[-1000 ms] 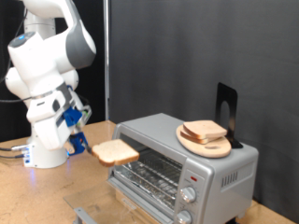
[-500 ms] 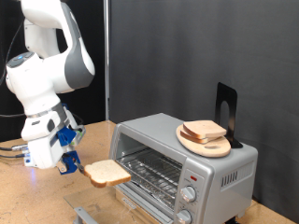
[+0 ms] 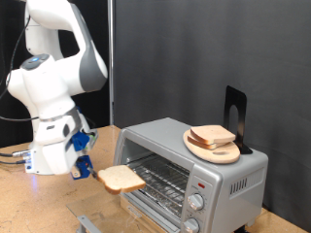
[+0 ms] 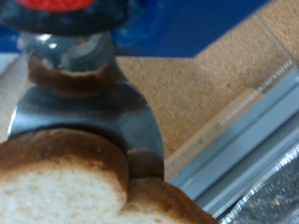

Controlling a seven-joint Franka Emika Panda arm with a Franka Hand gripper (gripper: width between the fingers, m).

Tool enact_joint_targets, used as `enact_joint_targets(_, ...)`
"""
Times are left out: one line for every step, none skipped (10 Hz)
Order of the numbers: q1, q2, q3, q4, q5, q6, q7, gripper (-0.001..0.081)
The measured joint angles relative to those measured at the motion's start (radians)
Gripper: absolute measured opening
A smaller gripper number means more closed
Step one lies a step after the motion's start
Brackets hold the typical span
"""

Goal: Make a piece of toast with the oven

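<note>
My gripper point(image 3: 90, 173) is shut on a spatula that carries a piece of toast point(image 3: 120, 178), a pale slice with a tan crust, held flat in the air just in front of the open mouth of the oven point(image 3: 190, 175). The oven is silver, with a wire rack point(image 3: 155, 177) inside and two round knobs point(image 3: 195, 205) on its right panel. Its glass door point(image 3: 117, 209) lies folded down below the slice. In the wrist view the toast point(image 4: 65, 187) fills the lower part of the picture on the metal spatula blade, with the door's edge point(image 4: 243, 140) beyond.
A round wooden plate point(image 3: 213, 148) with two more bread slices point(image 3: 212, 136) sits on the oven's top, beside a black upright stand point(image 3: 236, 116). The oven rests on a wooden table point(image 3: 39, 204). A dark curtain hangs behind.
The arm has swung the toast first down and to the exterior view's left, then back right towards the oven's opening. The slice stays held; the plate has not moved.
</note>
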Motion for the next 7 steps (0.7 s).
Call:
enact_joint_targets(0.009,0.0,0.018,0.003,0.005,0.001,0.016,0.0482)
enact_joint_targets(0.018,-0.001,0.035,0.005,0.009,0.002,0.029,0.0482)
enact_joint_targets(0.024,-0.002,0.052,0.006,0.009,0.006,0.039,0.0482)
enact_joint_targets(0.029,-0.003,0.069,0.006,0.006,0.012,0.053,0.0482)
enact_joint_targets(0.031,-0.003,0.087,0.005,-0.005,0.017,0.076,0.0482)
enact_joint_targets(0.031,-0.003,0.106,0.005,-0.027,0.019,0.107,0.0482)
enact_joint_targets(0.032,-0.003,0.125,0.005,-0.051,0.02,0.138,0.0482)
